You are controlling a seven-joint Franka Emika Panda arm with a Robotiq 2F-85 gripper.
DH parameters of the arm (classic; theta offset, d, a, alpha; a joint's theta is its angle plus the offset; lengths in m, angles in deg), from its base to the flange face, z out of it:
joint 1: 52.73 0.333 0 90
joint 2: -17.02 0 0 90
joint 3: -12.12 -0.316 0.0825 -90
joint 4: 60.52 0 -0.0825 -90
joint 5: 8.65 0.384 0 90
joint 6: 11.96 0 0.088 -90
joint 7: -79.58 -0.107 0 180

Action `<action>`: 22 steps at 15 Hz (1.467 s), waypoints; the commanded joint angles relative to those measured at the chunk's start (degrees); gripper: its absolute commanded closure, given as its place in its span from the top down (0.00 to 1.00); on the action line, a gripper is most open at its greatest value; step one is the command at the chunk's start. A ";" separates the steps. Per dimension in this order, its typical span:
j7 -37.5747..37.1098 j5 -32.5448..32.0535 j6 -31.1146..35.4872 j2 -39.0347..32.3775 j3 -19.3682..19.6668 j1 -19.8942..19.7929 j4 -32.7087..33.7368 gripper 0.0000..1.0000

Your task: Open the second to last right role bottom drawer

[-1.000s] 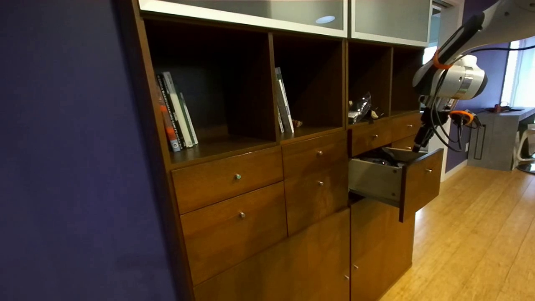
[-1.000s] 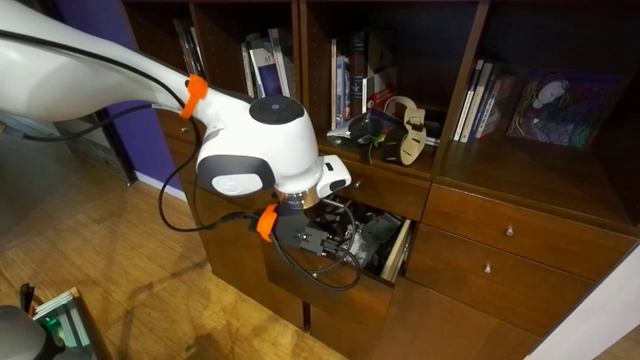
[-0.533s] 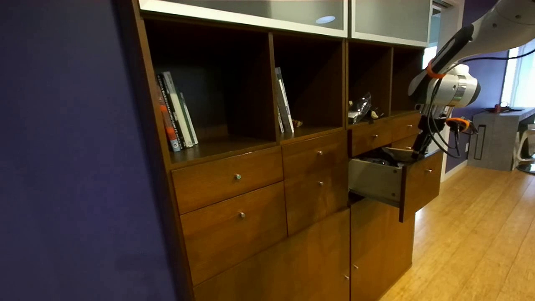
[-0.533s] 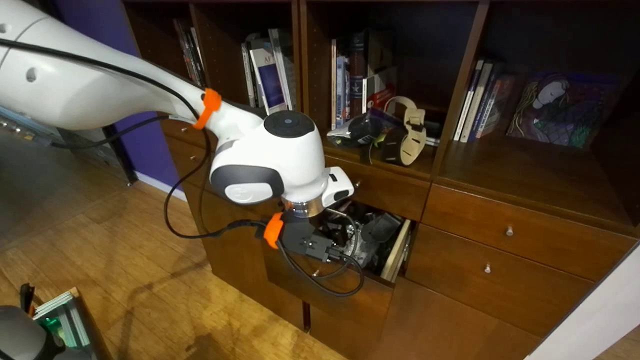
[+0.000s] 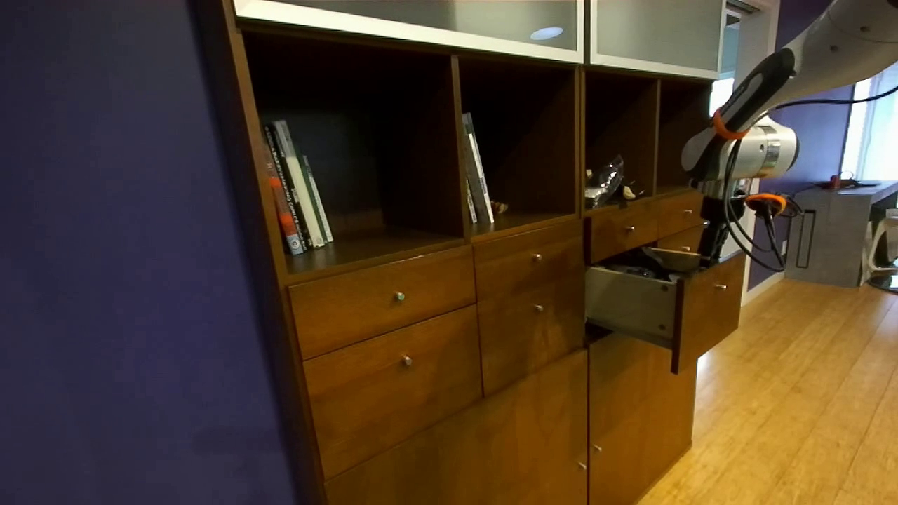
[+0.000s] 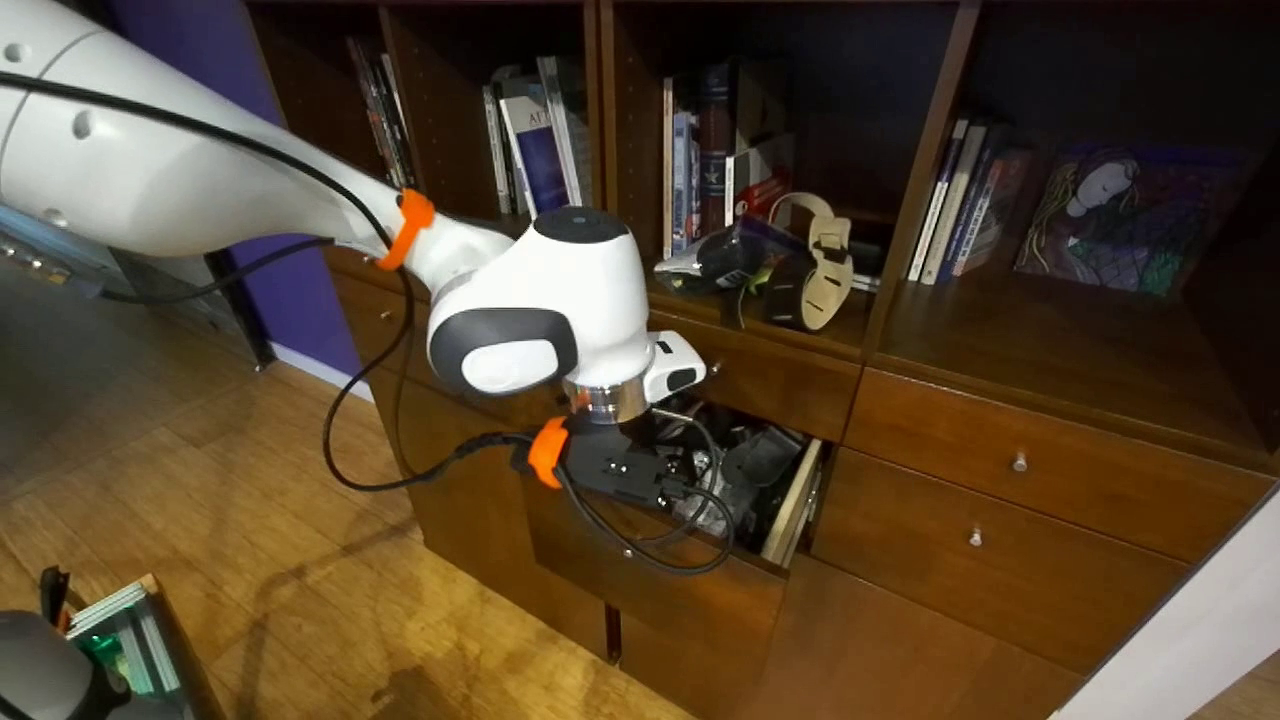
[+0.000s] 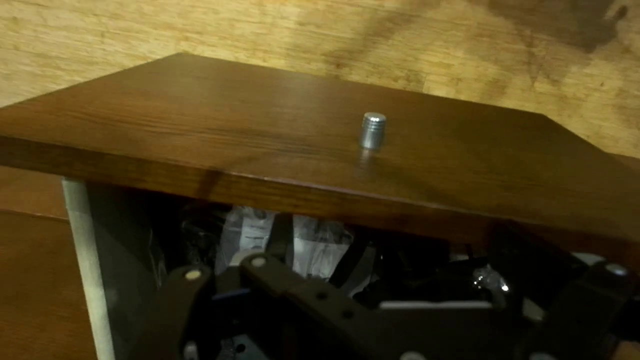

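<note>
The drawer, a wood-grain brown front with one small round metal knob [image 7: 372,131], is pulled well out of the cabinet. Its front [image 5: 710,308] and pale side wall [image 5: 628,303] show in an exterior view, and its front [image 6: 690,580] stands below the arm in an exterior view. My gripper [image 5: 710,254] points down into the drawer just behind the front panel. In the wrist view the gripper's linkages spread wide apart, with nothing seen held. The fingertips are dark and partly hidden; I cannot tell whether they touch the panel's inner face.
Dark items and clear plastic bags [image 7: 320,245] fill the drawer. The like drawer above [image 6: 770,385] is shut. Shut drawers [image 6: 1000,560] adjoin it. A bag and strap [image 6: 815,265] lie on the shelf above. A loose cable [image 6: 690,560] hangs from the wrist before the front.
My gripper has moved lower into the drawer, behind the front panel, and the wrist has turned upright. The drawer front has shifted outward very slightly.
</note>
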State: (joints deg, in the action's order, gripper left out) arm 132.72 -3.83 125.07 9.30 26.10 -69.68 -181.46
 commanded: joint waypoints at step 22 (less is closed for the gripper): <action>-31.25 -3.35 -26.33 26.62 -1.08 5.23 2.51 1.00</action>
State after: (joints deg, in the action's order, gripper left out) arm 104.50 -7.18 100.71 30.35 25.24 -65.77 -177.23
